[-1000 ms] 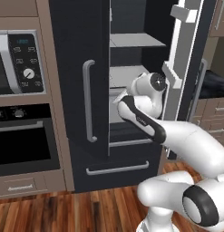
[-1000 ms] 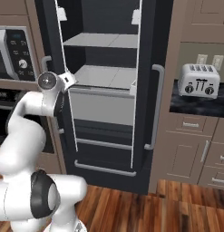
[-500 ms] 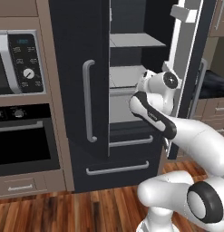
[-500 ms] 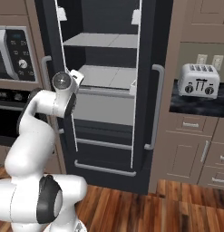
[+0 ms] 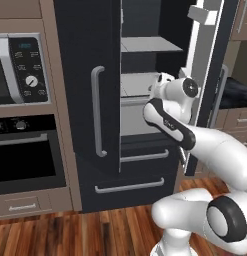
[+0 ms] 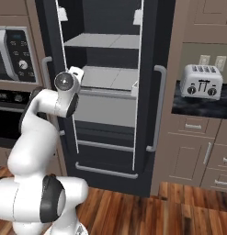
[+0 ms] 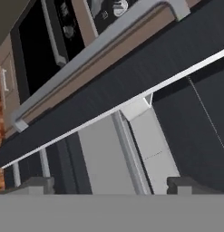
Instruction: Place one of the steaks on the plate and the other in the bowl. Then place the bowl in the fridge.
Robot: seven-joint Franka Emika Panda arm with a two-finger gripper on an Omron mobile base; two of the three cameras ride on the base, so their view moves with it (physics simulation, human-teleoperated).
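Fridge (image 6: 151,55) doors ajar, pale shelves (image 6: 105,41), wood floor (image 6: 147,211).

Microwave (image 5: 22,70) above oven (image 5: 25,155); toaster (image 6: 203,82) on counter (image 6: 197,104).

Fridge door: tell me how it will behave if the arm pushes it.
The fridge door stands open; it would probably swing on its hinge, not flex. Tall and solid-looking, so likely heavy and slow. Its smooth silver handle may be slippery.

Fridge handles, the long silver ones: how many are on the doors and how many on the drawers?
Door handles on the fridge: 2
Drawer handles: 2
Total: 4
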